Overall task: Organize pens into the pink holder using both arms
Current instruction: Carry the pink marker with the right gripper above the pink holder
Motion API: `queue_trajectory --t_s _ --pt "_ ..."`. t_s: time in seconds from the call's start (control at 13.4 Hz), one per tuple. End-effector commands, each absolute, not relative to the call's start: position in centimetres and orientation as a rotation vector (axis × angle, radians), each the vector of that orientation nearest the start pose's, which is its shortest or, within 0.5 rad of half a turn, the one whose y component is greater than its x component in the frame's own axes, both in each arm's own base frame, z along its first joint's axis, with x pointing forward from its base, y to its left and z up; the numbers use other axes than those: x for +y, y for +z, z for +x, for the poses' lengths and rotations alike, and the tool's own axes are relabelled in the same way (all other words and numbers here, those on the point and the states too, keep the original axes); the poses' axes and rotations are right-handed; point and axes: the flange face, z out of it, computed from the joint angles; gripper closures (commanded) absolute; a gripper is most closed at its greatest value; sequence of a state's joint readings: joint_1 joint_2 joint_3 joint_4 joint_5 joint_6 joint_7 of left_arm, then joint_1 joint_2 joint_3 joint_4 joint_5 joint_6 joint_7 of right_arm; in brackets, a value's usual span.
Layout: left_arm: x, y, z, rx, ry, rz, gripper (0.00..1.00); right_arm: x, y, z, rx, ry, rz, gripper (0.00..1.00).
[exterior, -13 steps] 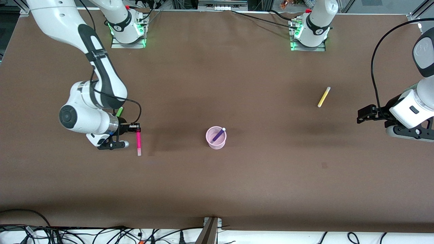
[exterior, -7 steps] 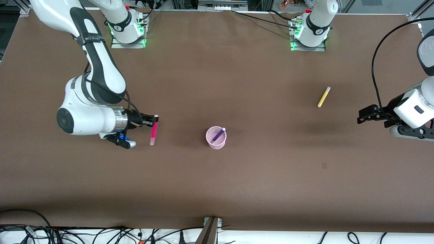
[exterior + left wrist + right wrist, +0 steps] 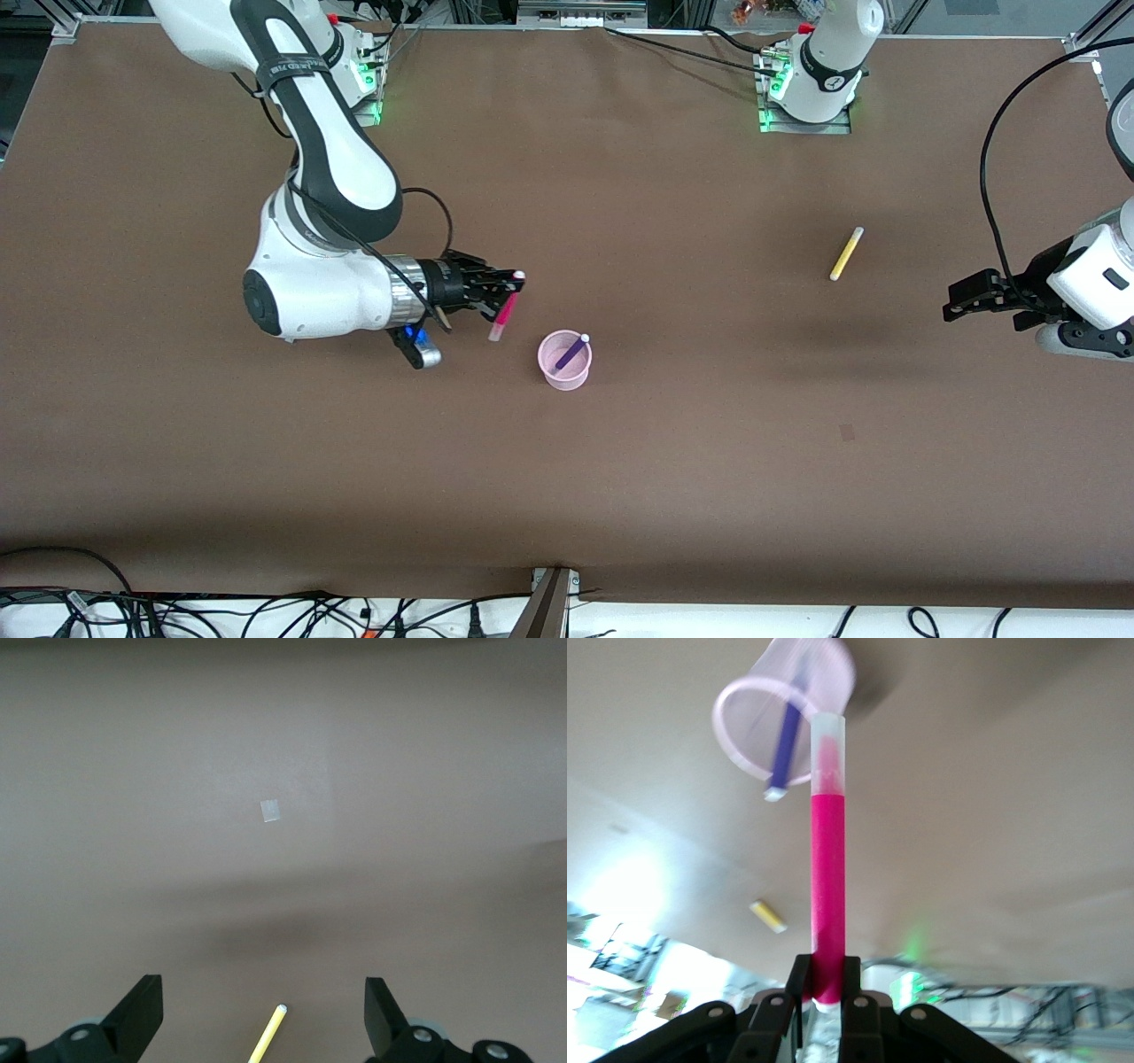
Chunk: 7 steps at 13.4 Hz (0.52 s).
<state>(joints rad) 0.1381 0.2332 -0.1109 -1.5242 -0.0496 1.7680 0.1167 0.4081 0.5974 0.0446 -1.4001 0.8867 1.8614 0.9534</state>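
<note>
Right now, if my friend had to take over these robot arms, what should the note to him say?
Right gripper: fingers shut on the pink pen, held in the air beside the pink holder, toward the right arm's end, not yet over it.
Left gripper: fingers open, holding nothing, waiting over the left arm's end of the table.
Done: the purple pen stands leaning in the pink holder.
Left: drop the pink pen in, then fetch the yellow pen, which lies on the table toward the left arm's end, farther from the front camera than the holder. No green pen shows in these views.

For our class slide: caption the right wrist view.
Right end effector grips the magenta pen, aimed toward the pink holder containing a purple pen.
</note>
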Motion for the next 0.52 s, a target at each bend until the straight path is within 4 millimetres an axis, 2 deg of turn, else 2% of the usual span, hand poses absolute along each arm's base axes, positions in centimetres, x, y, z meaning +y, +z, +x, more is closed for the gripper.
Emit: queue_trajectory --t_s 0.0,0.22,0.45 --pt "1.4 52.8 62.7 0.102 -0.043 -3.229 0.0 40.2 36.0 62.2 1.063 0.848 -2.133 1.0" --pt "1.3 52.8 62.7 0.106 -0.043 -3.226 0.0 41.9 33.2 61.8 1.08 0.816 -2.138 1.0" --pt "1.3 52.2 62.6 0.106 -0.026 -3.225 0.0 42.3 32.1 61.7 1.074 0.806 -2.147 1.0"
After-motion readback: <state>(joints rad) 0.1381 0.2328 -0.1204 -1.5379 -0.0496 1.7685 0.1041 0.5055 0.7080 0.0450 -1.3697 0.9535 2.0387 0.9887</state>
